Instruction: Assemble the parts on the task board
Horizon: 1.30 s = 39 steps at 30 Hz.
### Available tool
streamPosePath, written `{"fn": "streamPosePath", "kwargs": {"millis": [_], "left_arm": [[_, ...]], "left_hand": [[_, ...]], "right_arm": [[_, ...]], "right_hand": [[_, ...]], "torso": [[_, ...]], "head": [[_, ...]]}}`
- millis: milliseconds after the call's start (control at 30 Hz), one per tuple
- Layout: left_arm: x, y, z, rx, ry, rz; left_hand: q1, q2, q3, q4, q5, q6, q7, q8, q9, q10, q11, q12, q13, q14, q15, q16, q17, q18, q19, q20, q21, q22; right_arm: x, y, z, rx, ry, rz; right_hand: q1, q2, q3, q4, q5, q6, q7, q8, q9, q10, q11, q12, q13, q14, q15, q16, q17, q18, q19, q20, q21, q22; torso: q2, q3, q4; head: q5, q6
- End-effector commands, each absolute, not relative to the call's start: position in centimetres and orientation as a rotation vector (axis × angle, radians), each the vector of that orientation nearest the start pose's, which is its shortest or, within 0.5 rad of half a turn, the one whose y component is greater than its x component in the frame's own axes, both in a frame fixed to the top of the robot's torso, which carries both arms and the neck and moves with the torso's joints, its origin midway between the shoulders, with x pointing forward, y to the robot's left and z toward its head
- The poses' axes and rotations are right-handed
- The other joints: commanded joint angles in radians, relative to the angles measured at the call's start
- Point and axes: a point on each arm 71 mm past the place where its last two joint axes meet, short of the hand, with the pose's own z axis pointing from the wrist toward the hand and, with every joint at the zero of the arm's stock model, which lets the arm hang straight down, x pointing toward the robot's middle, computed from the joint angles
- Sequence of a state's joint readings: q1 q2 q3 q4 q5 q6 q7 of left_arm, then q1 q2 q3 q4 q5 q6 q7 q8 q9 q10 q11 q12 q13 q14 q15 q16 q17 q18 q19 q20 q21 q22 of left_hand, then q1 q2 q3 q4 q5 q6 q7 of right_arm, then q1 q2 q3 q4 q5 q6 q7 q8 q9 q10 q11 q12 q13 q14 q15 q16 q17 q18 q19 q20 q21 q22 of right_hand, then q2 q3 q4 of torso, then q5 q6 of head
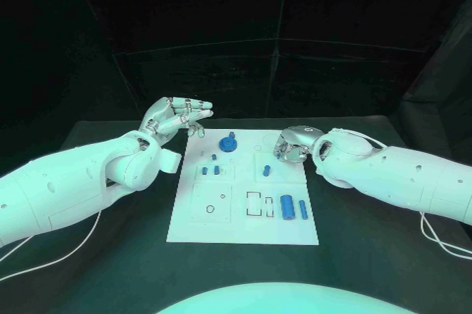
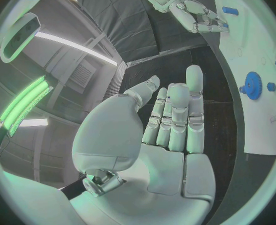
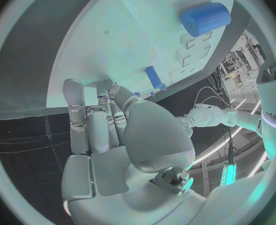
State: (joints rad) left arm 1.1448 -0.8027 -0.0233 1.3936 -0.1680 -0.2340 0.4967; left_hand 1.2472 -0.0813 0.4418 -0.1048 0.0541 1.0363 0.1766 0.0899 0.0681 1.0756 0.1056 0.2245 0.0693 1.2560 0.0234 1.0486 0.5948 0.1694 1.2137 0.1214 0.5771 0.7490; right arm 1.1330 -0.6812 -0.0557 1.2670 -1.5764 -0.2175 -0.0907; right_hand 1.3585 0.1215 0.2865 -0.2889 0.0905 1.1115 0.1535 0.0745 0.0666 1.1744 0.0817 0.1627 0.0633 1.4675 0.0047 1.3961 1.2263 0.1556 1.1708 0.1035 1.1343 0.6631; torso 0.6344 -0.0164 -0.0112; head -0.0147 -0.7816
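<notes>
Fingers of left hand spread, right hand curled over task board, "sharpa" legible on the robot.

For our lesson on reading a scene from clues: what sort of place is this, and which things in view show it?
Probably a robotics lab test station. A white task board with small blue parts, such as a gear, lies on a black table ringed by dark curtains; the left wrist view shows ceiling strip lights.
</notes>
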Motion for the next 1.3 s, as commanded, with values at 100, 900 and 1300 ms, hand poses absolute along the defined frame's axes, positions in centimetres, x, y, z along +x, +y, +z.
{"fn": "streamPosePath", "kwargs": {"millis": [100, 900, 1300], "left_arm": [[50.2, 22.2, -19.7, -0.913, 1.381, -1.563], [50.3, 22.4, -19.9, -0.920, 1.388, -1.555], [50.4, 22.2, -19.9, -0.919, 1.392, -1.559]], "left_hand": [[0.004, 0.006, -0.007, -0.001, -0.003, -0.003, 0.006, 0.002, 0.000, -0.003, 0.005, 0.006, 0.000, -0.005, -0.001, -0.006, -0.001, 0.013, -0.008, -0.001, -0.006, -0.002], [0.006, 0.006, -0.008, -0.002, -0.003, -0.004, 0.008, 0.003, -0.001, -0.005, 0.006, 0.007, 0.000, -0.005, -0.001, -0.004, 0.001, 0.013, -0.008, -0.001, -0.008, -0.003], [0.006, 0.005, -0.009, -0.002, -0.003, -0.005, 0.009, 0.003, -0.001, -0.006, 0.007, 0.007, 0.000, -0.006, -0.001, -0.006, -0.003, 0.013, -0.008, -0.001, -0.008, -0.004]], "right_arm": [[50.9, -19.2, -23.9, -0.242, 1.708, 0.521], [47.8, -18.5, -20.4, -0.168, 1.571, 0.687], [45.2, -11.7, -19.1, -0.248, 1.548, 0.892]], "right_hand": [[-0.023, -0.013, 0.048, 0.004, -0.005, 0.018, -0.004, 0.003, 0.005, 0.023, -0.004, 0.001, 0.002, 0.042, -0.012, 0.007, -0.002, 0.002, 0.003, -0.006, 0.010, 0.007], [-0.045, -0.046, 0.109, 0.007, -0.006, 0.027, -0.003, -0.004, 0.003, 0.029, -0.005, -0.011, 0.002, 0.044, -0.012, 0.016, 0.011, 0.001, 0.003, -0.008, 0.017, 0.013], [-0.049, -0.052, 0.124, 0.009, -0.004, 0.024, -0.001, -0.007, 0.002, 0.027, -0.004, -0.015, 0.001, 0.044, -0.011, 0.017, 0.011, 0.001, 0.002, -0.007, 0.017, 0.013]], "torso": [[0.000, 0.0002, 0.0007], [-0.001, -0.0006, 0.0000], [0.000, -0.0026, 0.0041]], "head": [[-0.003, -0.001], [0.008, 0.003], [0.035, -0.002]]}}
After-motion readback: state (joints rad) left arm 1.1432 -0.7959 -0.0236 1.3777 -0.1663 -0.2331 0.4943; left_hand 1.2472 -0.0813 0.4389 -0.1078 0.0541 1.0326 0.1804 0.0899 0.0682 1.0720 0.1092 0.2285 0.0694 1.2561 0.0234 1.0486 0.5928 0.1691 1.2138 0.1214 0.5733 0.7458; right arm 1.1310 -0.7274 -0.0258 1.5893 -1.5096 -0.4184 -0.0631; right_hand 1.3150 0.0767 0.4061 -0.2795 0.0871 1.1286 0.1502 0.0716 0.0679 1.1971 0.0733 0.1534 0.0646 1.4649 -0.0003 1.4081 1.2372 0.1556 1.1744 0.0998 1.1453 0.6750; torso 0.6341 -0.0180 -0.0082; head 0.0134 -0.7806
